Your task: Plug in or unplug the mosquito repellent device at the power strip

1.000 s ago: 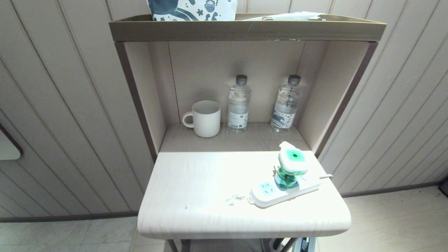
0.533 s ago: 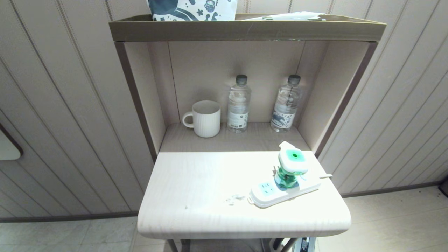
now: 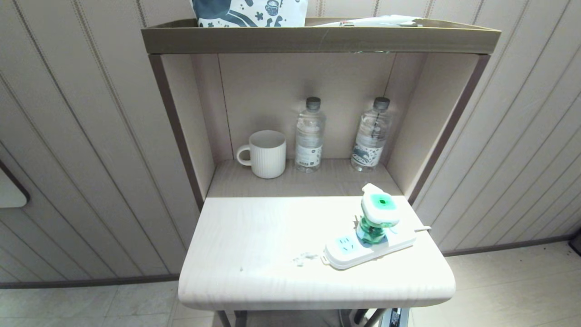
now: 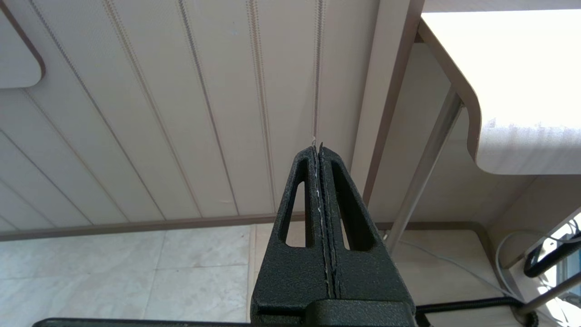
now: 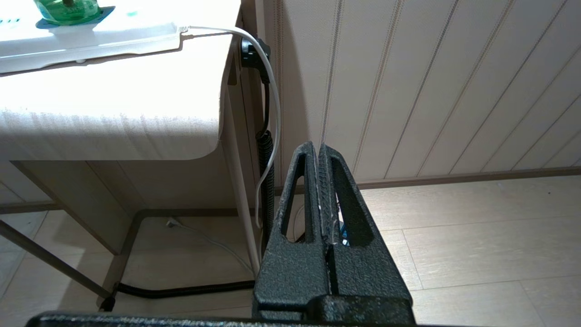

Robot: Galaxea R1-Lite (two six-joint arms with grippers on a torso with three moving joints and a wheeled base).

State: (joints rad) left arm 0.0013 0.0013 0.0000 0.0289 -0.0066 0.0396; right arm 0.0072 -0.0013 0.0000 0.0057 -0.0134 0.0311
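Two black grippers hang low beside the pale wooden table (image 3: 254, 254), below its top and out of the head view. The left gripper (image 4: 317, 147) sits off the table's left near corner with its fingers pressed together on nothing. The right gripper (image 5: 316, 146) sits off the right near corner, likewise pressed together and empty.

The table carries a hutch whose recess holds a white ribbed ceramic mug (image 3: 265, 153) at far left and two clear plastic water bottles (image 3: 310, 135) to its right. On the sunlit near right part of the tabletop lies the flat white power strip with light-blue sockets (image 3: 347, 254), angled with its thin white cord (image 5: 272, 104) running over the right edge and down. The mosquito repellent device, a white rounded-square cap with a green centre over a translucent green bottle (image 3: 378, 217), stands plugged into the strip's middle, leaning slightly.

Since the device is seated, unplugging seems to be the step ahead, and it has not begun. The risks lie in the strip being loose: a one-handed pull could lift or drag it toward the edge, helped by the hanging cord's weight. A squeeze on the rounded bottle could slip, and the glare may mislead the aim.
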